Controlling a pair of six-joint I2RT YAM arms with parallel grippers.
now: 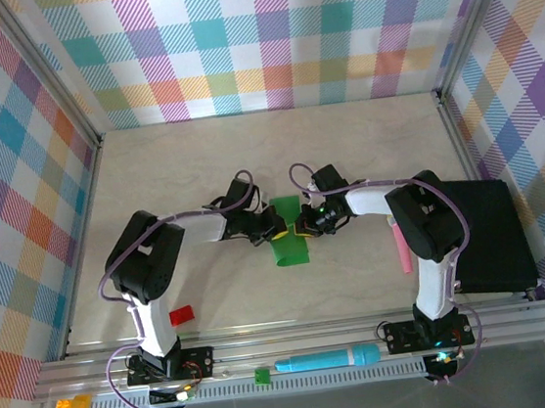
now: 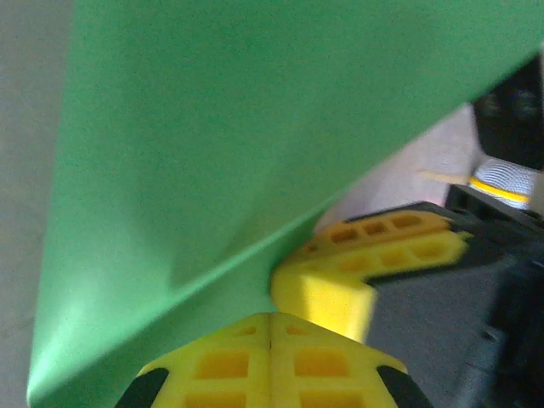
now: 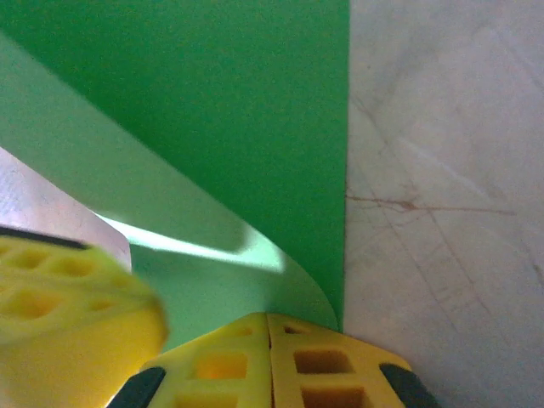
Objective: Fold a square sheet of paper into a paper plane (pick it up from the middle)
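While left gripper (image 1: 277,231) and right gripper (image 1: 300,227) pinch, one sheet (image 1: 289,251) curls.

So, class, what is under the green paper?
The table shows around the paper; its lifted flap reveals more green paper beneath. The tabletop directly under the flat part is covered.

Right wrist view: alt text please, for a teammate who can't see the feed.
The bright-green square sheet of paper fills the upper left, one flap curling down into the shut right gripper at bottom centre. The left gripper, blurred yellow, intrudes at lower left; bare pale table lies on the right.
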